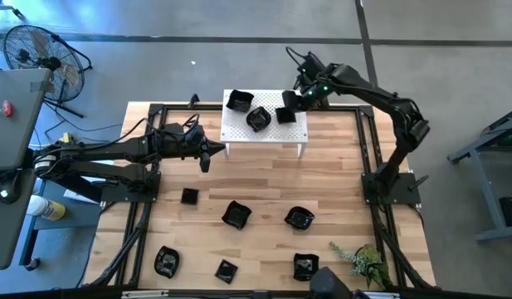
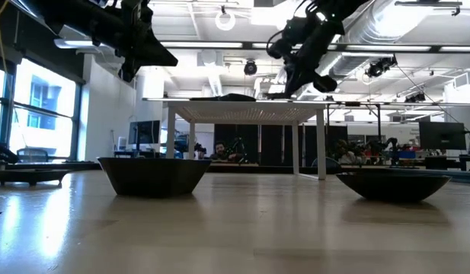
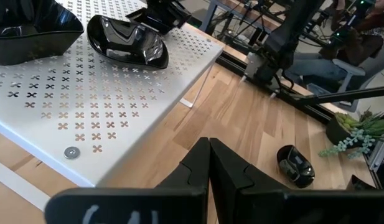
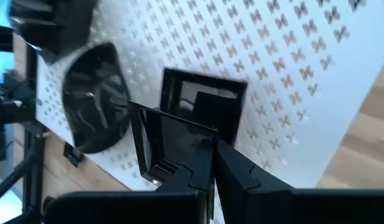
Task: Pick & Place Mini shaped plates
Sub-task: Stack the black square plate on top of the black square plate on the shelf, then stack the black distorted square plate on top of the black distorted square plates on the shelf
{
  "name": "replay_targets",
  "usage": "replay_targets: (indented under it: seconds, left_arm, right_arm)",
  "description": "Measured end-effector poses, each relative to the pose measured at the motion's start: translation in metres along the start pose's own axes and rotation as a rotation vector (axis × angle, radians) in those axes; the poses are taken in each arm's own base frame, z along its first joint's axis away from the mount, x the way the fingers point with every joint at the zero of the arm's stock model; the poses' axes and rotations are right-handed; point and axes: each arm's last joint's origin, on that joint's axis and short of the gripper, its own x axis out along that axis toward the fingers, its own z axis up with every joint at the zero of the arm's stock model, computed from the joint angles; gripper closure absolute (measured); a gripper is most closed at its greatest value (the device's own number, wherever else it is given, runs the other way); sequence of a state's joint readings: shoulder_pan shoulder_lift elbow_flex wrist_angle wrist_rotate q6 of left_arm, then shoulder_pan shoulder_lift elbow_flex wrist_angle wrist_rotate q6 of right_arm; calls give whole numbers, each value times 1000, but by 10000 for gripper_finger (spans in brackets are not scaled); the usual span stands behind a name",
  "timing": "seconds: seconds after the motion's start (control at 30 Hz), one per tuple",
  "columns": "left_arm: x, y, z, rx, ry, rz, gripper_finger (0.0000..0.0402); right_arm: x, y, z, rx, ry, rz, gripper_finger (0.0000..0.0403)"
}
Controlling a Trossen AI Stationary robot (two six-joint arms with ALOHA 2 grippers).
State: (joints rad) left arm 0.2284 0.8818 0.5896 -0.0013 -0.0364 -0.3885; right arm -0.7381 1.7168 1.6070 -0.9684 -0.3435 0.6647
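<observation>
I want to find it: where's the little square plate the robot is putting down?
The square plate is held in the right gripper, over another square plate on the white stand's right end, beside a round plate.

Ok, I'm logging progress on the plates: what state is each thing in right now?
Left claw: shut, empty, over the table.
Right claw: shut on the square plate's rim.
Square plate: gripped, held over another square plate on the stand.
Round plate: upright on the stand, free.
Far plate: upright on the stand, free.
Table plates: six, upright, untouched.
Stand: upright, holding three plates.
</observation>
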Motion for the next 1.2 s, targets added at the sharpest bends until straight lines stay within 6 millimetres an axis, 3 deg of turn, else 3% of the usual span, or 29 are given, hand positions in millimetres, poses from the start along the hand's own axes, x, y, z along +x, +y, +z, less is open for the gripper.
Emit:
replay_targets:
  seconds: [0.43, 0.77, 0.93, 1.07, 1.2]
  left_arm:
    - [0, 0, 0, 2, 0, 1, 401]
    - [0, 0, 0, 2, 0, 1, 401]
    - [0, 0, 0, 2, 0, 1, 401]
    - [0, 1, -1, -1, 13, 7, 401]
    - [0, 3, -8, 1, 80, 26, 401]
  right_arm:
    - [3, -1, 7, -24, -49, -7, 394]
    - [3, -1, 8, -60, -64, -18, 328]
    - [-5, 1, 9, -147, -82, -3, 325]
    - [-31, 15, -7, -343, -170, -18, 360]
    - [-51, 34, -39, -531, -315, 6, 398]
